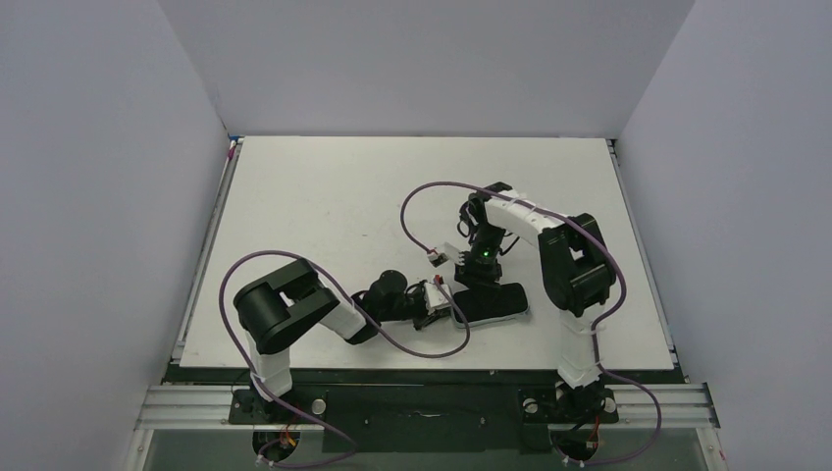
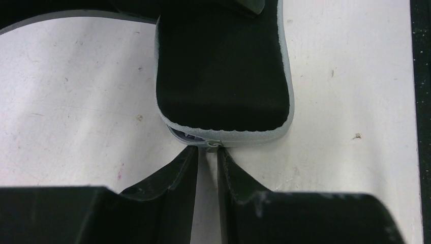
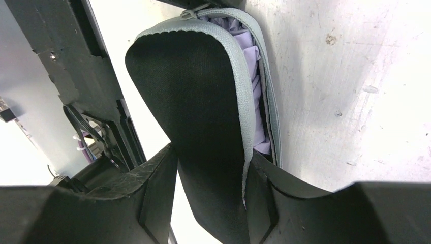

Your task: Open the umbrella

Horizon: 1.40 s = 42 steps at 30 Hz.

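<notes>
The umbrella (image 3: 252, 76) shows only as folded lavender fabric inside a black zip case (image 1: 491, 302) with grey zipper trim, lying near the table's front edge. My right gripper (image 3: 211, 195) comes down from above and is shut on the case's raised black upper flap (image 3: 188, 101). My left gripper (image 2: 207, 153) lies low at the case's left end (image 2: 223, 76). Its jaws stand a narrow gap apart, with bare table showing between them. The small grey zipper pull (image 2: 213, 145) sits right at its tips. The shaft and handle are hidden.
The white table (image 1: 324, 196) stretches behind and to the left of the case. Its dark front rail (image 1: 422, 373) runs close below the case. Purple cables (image 1: 422, 211) loop over the table beside both arms. Pale walls close in three sides.
</notes>
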### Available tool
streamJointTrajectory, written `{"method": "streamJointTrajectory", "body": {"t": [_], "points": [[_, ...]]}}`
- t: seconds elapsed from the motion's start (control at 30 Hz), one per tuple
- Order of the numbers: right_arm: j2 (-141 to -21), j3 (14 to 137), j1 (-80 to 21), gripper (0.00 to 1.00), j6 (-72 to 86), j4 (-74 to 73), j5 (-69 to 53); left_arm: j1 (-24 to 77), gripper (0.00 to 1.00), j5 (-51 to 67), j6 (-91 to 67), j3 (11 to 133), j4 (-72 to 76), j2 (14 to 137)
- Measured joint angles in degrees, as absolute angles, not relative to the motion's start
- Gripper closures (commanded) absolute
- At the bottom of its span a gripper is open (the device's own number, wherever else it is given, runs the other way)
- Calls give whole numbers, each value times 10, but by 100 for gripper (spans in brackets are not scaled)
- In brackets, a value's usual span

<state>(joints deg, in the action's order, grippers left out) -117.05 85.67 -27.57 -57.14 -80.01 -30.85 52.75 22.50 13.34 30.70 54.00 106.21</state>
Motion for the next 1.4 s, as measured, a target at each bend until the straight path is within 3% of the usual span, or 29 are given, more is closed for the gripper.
{"method": "streamJointTrajectory", "body": {"t": [0.13,0.37,0.5,0.8,1.4], "points": [[-1154,840,-280,100,-554,-781,-296,525,99,223,115,316,530,1065],[-1145,831,-285,100,-523,-766,-286,524,100,215,97,317,528,1064],[-1145,831,-285,100,-511,-763,-286,527,88,216,104,308,531,1059],[-1136,827,-291,100,-506,-750,-278,537,73,228,118,298,534,1052],[-1082,786,-324,100,-573,-696,-246,536,66,217,139,258,585,1045]]}}
